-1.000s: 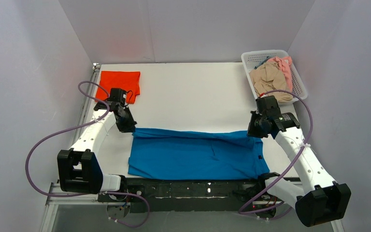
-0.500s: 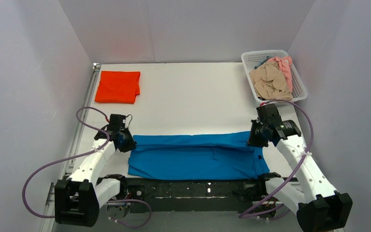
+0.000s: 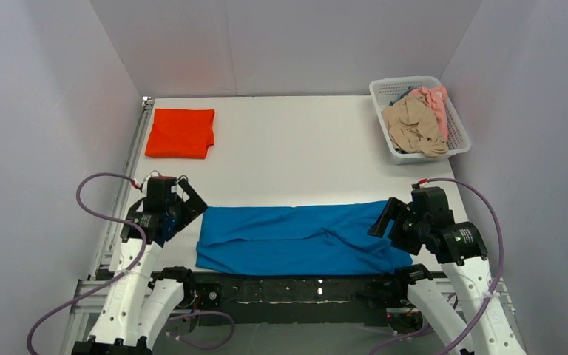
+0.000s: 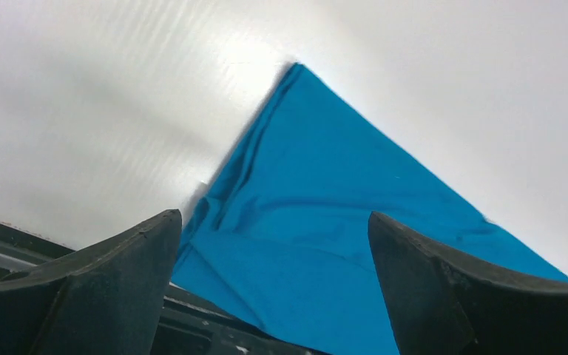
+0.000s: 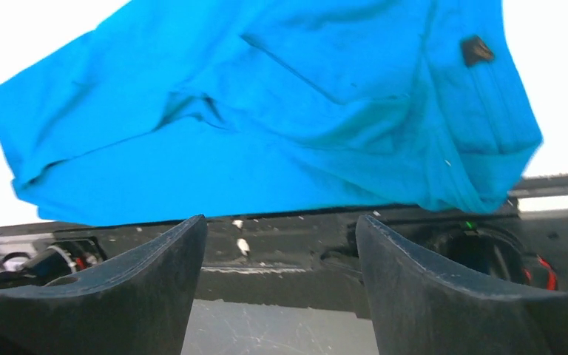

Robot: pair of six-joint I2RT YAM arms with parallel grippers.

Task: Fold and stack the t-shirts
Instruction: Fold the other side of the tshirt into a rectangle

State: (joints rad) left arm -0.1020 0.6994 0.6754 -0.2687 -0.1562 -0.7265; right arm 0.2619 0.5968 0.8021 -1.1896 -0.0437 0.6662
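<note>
A bright blue t-shirt [image 3: 296,238] lies folded into a long band along the table's near edge; it also fills the left wrist view [image 4: 340,244] and the right wrist view [image 5: 266,126]. My left gripper [image 3: 188,209] hovers just off the shirt's left end, open and empty. At the shirt's right end my right gripper [image 3: 386,220] stands open with nothing held. An orange-red t-shirt [image 3: 181,133] lies folded at the far left. Beige [image 3: 412,124] and pink [image 3: 435,100] t-shirts sit crumpled in the basket.
A white mesh basket [image 3: 455,144] stands at the far right corner. A black rail [image 3: 288,287] runs along the table's near edge under the blue shirt's hem. White walls close in on three sides.
Both grippers carried the shirt's far edge toward the near edge, folding it over, then opened and let go. Both arms have drawn back toward their bases.
</note>
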